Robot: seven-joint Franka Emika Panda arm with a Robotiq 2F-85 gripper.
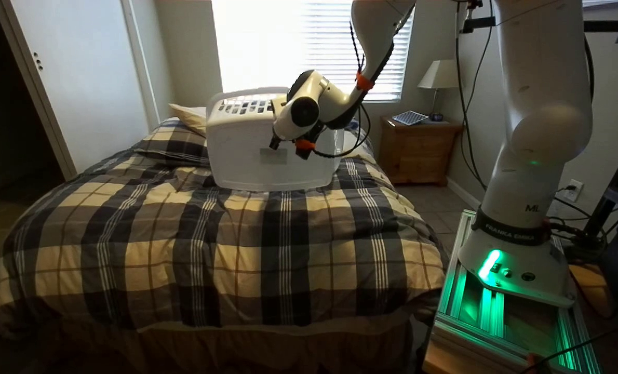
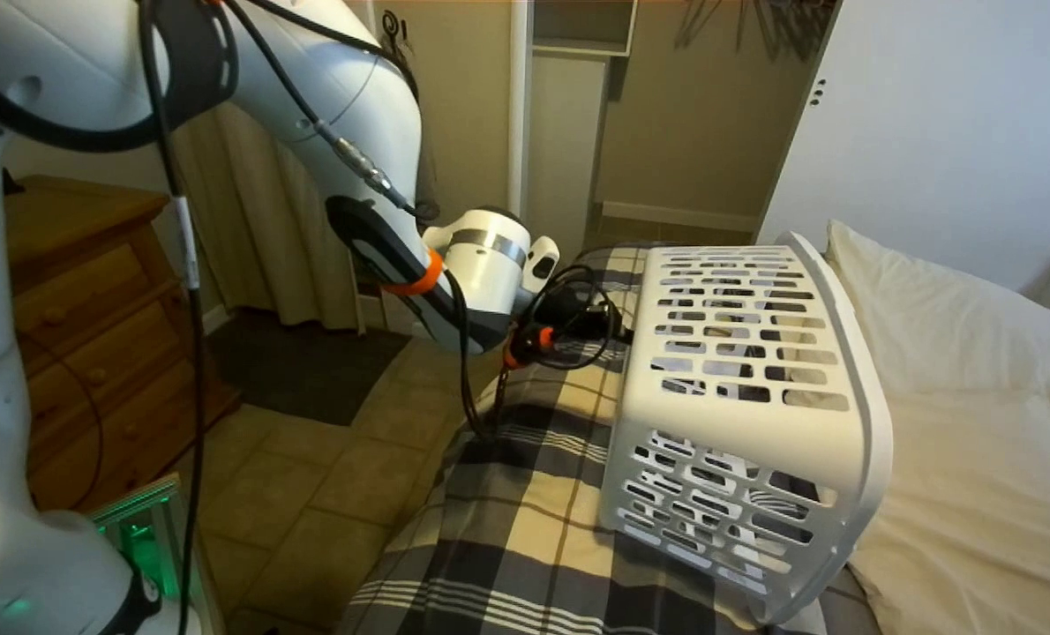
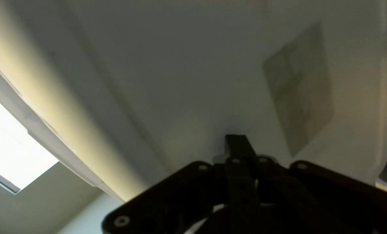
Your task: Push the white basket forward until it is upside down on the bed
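Note:
The white basket point(image 1: 246, 169) lies on its side on the plaid bed point(image 1: 236, 234). Its solid base faces my gripper and its open rim faces the pillows, as an exterior view point(image 2: 728, 425) shows. The slotted long side is on top. My gripper point(image 2: 624, 336) is level with the base, fingertips at or very near it; contact is hard to tell. In the wrist view, the shut, empty fingertips point(image 3: 237, 140) stand against the basket's flat base point(image 3: 180, 81), beside a greyish label. The wrist partly hides the gripper in an exterior view.
Pale pillows point(image 2: 957, 459) lie at the head of the bed, close beyond the basket's rim. A wooden nightstand point(image 1: 418, 156) with a lamp point(image 1: 439, 75) stands beside the bed. A wooden dresser point(image 2: 110, 326) is behind the arm. Loose cables hang round the wrist.

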